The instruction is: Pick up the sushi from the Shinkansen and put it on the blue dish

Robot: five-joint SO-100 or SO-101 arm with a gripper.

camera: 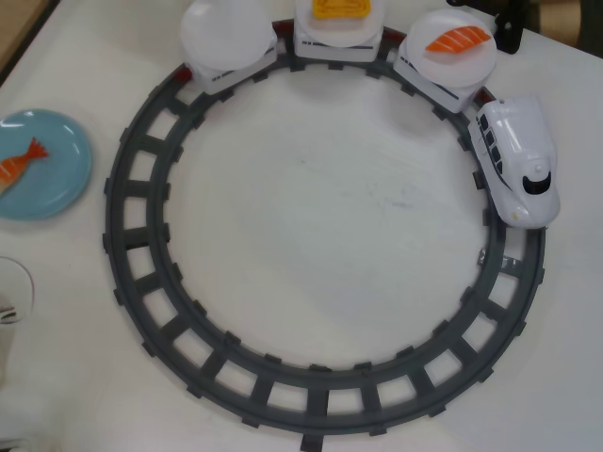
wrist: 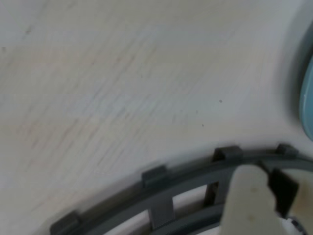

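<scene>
The sushi (camera: pixel 19 163), a striped orange-and-white shrimp piece with a red tail, lies on the blue dish (camera: pixel 57 179) at the left edge of the overhead view. The Shinkansen (camera: pixel 520 162) stands on the right side of the grey ring track (camera: pixel 141 273), its three white cars curving along the top. In the wrist view my gripper (wrist: pixel 266 190) shows only as a blurred white finger (wrist: pixel 249 198) and a black part at the bottom right, over the track (wrist: pixel 161 188). The blue dish's rim (wrist: pixel 308 98) peeks in at the right edge. Nothing is visible between the jaws.
The left car carries an empty white plate (camera: pixel 226 33), the middle one a yellow egg piece (camera: pixel 339 8), the right one an orange salmon piece (camera: pixel 459 40). A white object (camera: pixel 11 297) sits at the left edge below the dish. A dark item (camera: pixel 509 28) stands at the top right.
</scene>
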